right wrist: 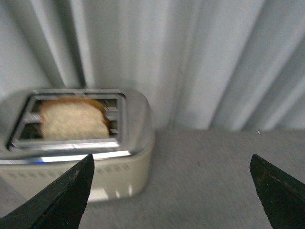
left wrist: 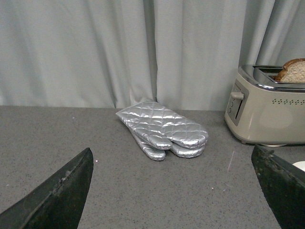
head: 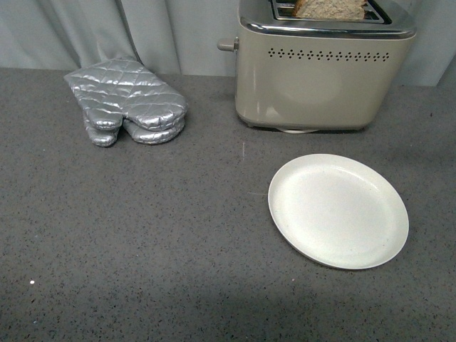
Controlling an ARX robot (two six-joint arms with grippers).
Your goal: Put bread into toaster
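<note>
The beige toaster (head: pixel 324 78) with a chrome top stands at the back right of the counter. The bread (head: pixel 331 8) stands upright in one of its slots, its top sticking out. It also shows in the left wrist view (left wrist: pixel 291 70) and the right wrist view (right wrist: pixel 74 120). The toaster shows in the left wrist view (left wrist: pixel 269 112) and the right wrist view (right wrist: pixel 81 162). My left gripper (left wrist: pixel 174 191) is open and empty, low over the counter. My right gripper (right wrist: pixel 171 191) is open and empty, above and beside the toaster. Neither arm shows in the front view.
A silver quilted oven mitt (head: pixel 128 101) lies at the back left, also in the left wrist view (left wrist: pixel 164 129). A round white plate (head: pixel 338 211) sits bare in front of the toaster. A grey curtain (head: pixel 142 28) hangs behind the dark speckled counter (head: pixel 142 235).
</note>
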